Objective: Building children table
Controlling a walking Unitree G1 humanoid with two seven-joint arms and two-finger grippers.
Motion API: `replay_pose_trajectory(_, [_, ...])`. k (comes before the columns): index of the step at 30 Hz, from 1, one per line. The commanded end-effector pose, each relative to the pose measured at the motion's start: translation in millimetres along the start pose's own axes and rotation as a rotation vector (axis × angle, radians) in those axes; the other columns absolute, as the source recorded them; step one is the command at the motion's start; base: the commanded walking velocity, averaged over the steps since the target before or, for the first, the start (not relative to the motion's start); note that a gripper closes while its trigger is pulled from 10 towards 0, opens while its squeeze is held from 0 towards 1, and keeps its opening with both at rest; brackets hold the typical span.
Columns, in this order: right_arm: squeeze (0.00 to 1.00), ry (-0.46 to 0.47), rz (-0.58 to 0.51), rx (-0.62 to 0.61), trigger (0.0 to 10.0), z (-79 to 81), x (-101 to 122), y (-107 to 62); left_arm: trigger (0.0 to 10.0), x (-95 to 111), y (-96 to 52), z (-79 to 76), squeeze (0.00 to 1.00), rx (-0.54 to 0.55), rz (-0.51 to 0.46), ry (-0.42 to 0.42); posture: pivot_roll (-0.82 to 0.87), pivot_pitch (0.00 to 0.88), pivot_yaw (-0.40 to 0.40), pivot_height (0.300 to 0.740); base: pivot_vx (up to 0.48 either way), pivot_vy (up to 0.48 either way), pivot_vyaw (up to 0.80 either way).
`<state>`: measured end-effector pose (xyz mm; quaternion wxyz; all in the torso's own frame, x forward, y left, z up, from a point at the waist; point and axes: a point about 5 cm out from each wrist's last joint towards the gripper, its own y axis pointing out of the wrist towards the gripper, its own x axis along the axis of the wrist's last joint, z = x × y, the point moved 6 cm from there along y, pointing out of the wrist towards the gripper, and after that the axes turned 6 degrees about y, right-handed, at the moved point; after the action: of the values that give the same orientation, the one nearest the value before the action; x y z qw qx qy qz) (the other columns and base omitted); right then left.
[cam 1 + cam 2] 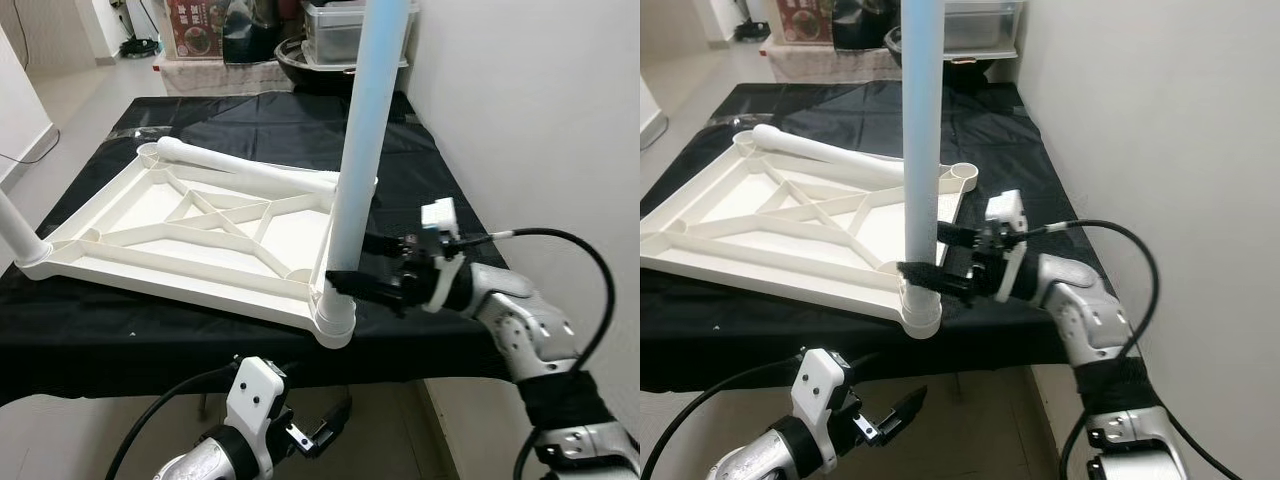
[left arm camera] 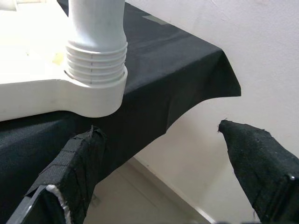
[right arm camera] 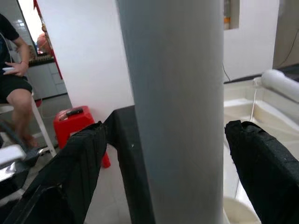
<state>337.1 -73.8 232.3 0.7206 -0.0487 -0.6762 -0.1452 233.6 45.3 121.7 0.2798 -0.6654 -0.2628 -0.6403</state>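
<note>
Table leg (image 1: 365,130) stands upright in your tabletop's (image 1: 150,235) corner socket, right gripper (image 1: 940,255) fingers straddling it, left gripper (image 1: 902,410) spread below.

The upturned tabletop (image 1: 190,235) looks like smooth white moulded plastic with a faint sheen, and the upright leg (image 1: 360,150) is the same plastic, ridged with threads at its base. The bench (image 1: 250,130) wears a matt black cloth, slightly creased. Each hand's fingers (image 2: 70,172) seem wrapped in rough black woven fabric. The arm (image 1: 520,320) is dull silver metal, with glossy black cable (image 1: 590,260)
</note>
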Motion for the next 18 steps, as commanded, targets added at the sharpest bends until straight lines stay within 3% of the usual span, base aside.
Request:
replay_pose_trajectory(1, [0.00,-0.019,0.009,0.002,10.0,-0.8,-0.7,4.8,10.0,1.9,-0.5,-3.6,0.00,-0.004,-0.010,0.001,0.11,0.127,-0.037,0.740,0.000,0.000,0.00])
replay_pose_trajectory(18, [0.00,-0.016,0.013,0.002,10.0,-5.8,-2.2,23.8,10.0,3.6,-0.2,-5.0,0.00,-0.006,-0.013,-0.001,0.11,0.142,-0.046,0.740,0.000,0.000,0.00])
